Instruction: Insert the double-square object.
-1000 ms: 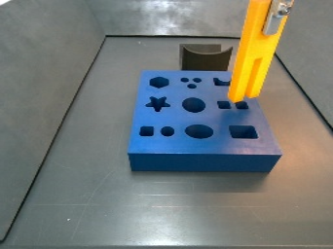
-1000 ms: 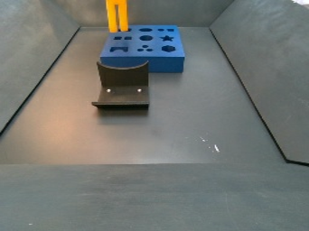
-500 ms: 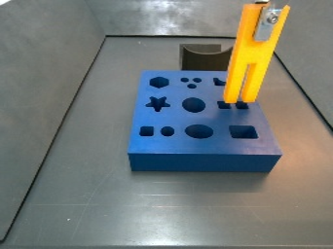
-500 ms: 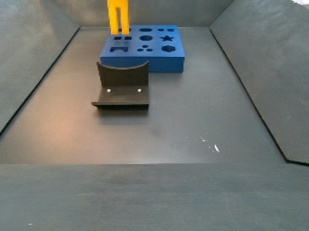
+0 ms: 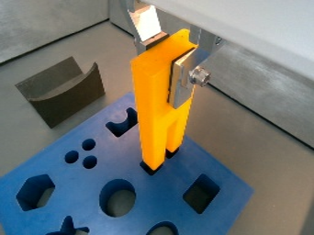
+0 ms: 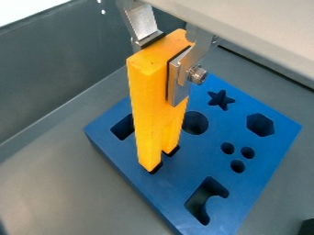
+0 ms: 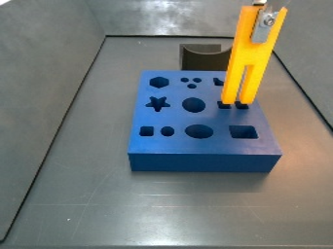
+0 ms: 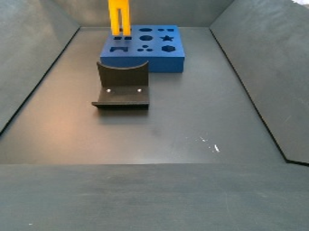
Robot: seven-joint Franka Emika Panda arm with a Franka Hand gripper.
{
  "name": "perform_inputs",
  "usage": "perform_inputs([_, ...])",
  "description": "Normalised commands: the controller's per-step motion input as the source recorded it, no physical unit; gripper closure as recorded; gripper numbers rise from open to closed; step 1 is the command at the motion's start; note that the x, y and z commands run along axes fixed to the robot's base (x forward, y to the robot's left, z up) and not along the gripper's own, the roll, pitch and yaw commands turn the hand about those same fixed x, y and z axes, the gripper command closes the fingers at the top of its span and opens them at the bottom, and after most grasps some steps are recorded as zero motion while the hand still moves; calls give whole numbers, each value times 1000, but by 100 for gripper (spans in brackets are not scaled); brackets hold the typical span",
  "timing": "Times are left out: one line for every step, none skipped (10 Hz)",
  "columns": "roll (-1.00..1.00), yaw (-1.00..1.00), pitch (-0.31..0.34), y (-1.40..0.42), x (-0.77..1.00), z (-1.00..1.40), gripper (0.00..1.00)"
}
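In both wrist views, the long yellow-orange plastic double-square object (image 5: 163,101) (image 6: 159,101) was held upright, clamped near its top by the silver-fingered gripper (image 5: 168,57) (image 6: 170,57), its two prongs just above two square holes in the blue block with shaped holes (image 5: 55,188) (image 6: 270,151). In a side view, the bar (image 7: 244,58) was just above the block (image 7: 202,146). In a side view, the dark fixture (image 8: 122,86) was seen in front of the block (image 8: 163,56).

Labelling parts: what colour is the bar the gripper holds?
Yellow-orange; the double-square object in the gripper shows best in a wrist view.
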Motion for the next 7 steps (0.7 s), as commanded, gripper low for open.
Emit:
perform_inputs([0,-40,-33,0,0,-243,100])
perform_inputs([24,-74,-43,0,0,-291,100])
perform_inputs([43,-91,-33,0,0,-266,100])
perform_inputs([47,-109,-24,0,-26,-223,100])
perform_inputs([17,-143,0,57,-11,-146,100])
perform_inputs([0,-146,-3,77,-9,-163,100])
perform_inputs([0,-154,-53,0,0,-306,100])
